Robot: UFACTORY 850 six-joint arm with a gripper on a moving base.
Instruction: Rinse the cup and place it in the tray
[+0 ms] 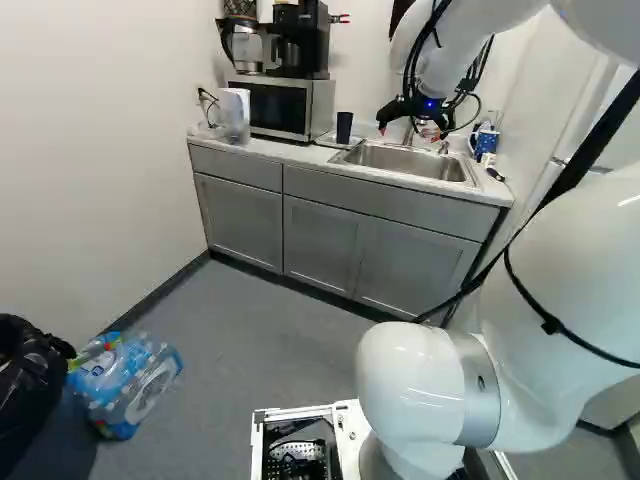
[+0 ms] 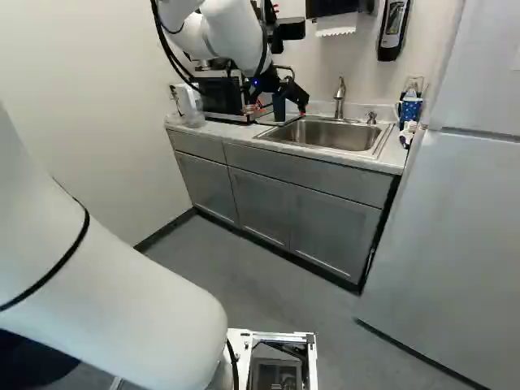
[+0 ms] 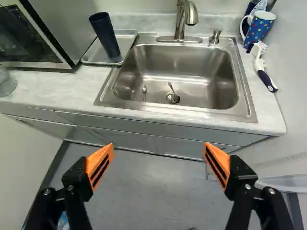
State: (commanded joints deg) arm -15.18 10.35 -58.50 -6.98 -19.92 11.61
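Observation:
My gripper (image 1: 412, 131) hangs near the front of the sink in the left base view. In the wrist view the gripper (image 3: 159, 146) stands wide open, nothing between its orange pads; the counter edge and basin are ahead of it. A dark blue cup (image 3: 106, 37) stands on a flat metal tray (image 3: 89, 57) beside the sink, between basin and microwave. The same cup (image 1: 344, 127) looks upright in the left base view. A spotted blue mug (image 3: 259, 29) is on the sink's other side. Neither cup touches the gripper.
The steel sink (image 3: 192, 76) has a faucet (image 3: 184, 19) behind it and small metal pieces near its drain. A brush (image 3: 263, 69) lies beside it. The microwave (image 1: 280, 106) carries coffee makers. A fridge (image 2: 455, 244) stands to the right; wrapped bottles (image 1: 125, 385) lie on the floor.

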